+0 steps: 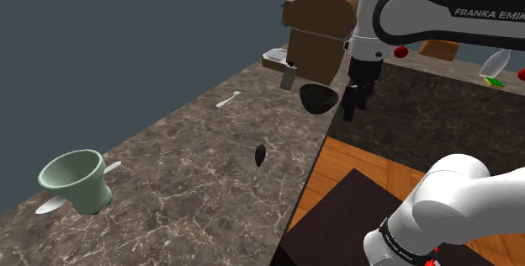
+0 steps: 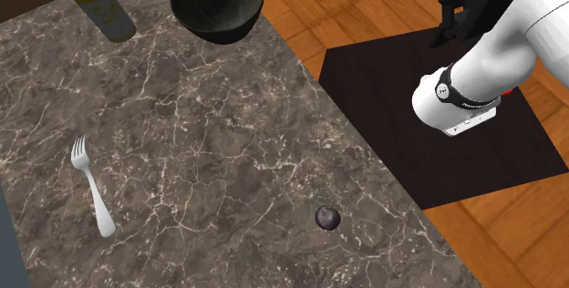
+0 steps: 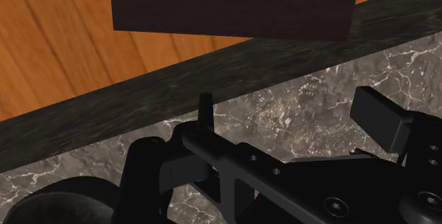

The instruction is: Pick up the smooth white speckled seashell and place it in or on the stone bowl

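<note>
While the gripper [image 1: 354, 104] hangs with its fingers apart and nothing between them, just right of the dark bowl [image 1: 318, 98] at the far end of the tabletop [image 1: 185, 163] in the shoulder view, the shell [image 1: 259, 154] lies alone. It looks small and dark purple rather than white. It sits nearer the camera, close to the tabletop's right edge and well apart from both. Step in hand, as judged: the reach toward the shell, the pick not yet made. The next move calls for travel along the edge toward the near end, centring above the shell, descent, then a careful close on so small and rounded a thing.
</note>
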